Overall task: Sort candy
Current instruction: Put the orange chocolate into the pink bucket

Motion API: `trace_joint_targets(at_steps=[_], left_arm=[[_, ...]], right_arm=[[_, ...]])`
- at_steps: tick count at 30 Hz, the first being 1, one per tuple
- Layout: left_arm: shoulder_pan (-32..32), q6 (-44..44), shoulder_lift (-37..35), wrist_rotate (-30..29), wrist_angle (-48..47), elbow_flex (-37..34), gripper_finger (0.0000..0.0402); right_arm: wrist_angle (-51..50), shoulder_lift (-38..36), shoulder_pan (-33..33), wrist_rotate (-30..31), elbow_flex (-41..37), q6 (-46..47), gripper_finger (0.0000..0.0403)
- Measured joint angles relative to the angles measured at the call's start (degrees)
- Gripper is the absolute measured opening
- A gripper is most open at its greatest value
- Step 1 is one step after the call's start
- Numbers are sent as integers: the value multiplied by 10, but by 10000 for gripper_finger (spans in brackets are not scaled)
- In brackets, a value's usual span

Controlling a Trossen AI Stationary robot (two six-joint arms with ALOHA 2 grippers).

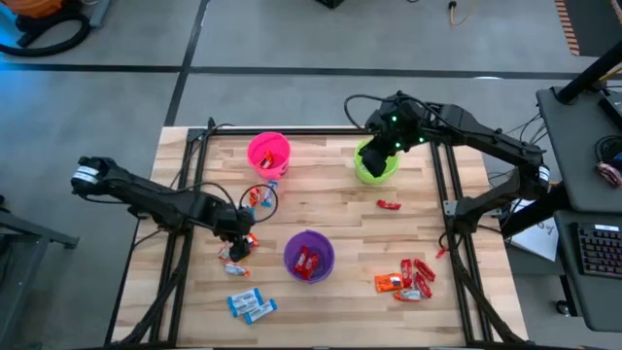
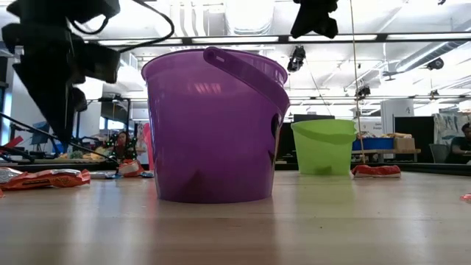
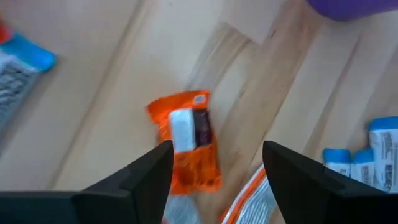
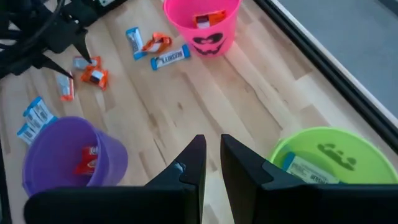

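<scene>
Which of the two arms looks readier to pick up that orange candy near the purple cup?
The left. Its open tool hangs right over the orange candy, while the right tool is above the green cup.

My overhead camera looks straight down on the whole table (image 1: 330, 209); my low one sits right against the purple cup (image 2: 213, 125), facing the room. My left wrist view hugs the tabletop, my right looks down from higher, sharing that cup.

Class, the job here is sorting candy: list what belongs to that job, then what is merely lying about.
Belongs to the job:
- orange candy below the left end effector
- blue candies
- red candies
- pink cup
- green cup
- purple cup

Lying about:
- keyboard
- cables
</scene>
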Motion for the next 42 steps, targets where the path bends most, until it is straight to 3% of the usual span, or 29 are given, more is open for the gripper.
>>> trace_joint_targets(at_steps=[6, 12, 22, 29, 39, 42], left_arm=[[-7, -13, 40, -9, 36, -24, 218], [-8, -13, 80, -69, 43, -19, 214], [-9, -13, 124, -63, 67, -18, 202], [-9, -13, 134, -61, 72, -18, 143], [-9, -12, 118, -49, 67, -14, 20], [-9, -6, 105, -41, 50, 7, 7]], right_arm=[[-30, 0, 29, 35, -1, 16, 40], [-37, -2, 46, 55, -1, 17, 40], [-40, -2, 65, 59, -6, 17, 40], [-40, -2, 79, 72, -10, 16, 40], [-40, -2, 92, 86, -11, 19, 40], [-40, -2, 92, 86, -11, 21, 40]])
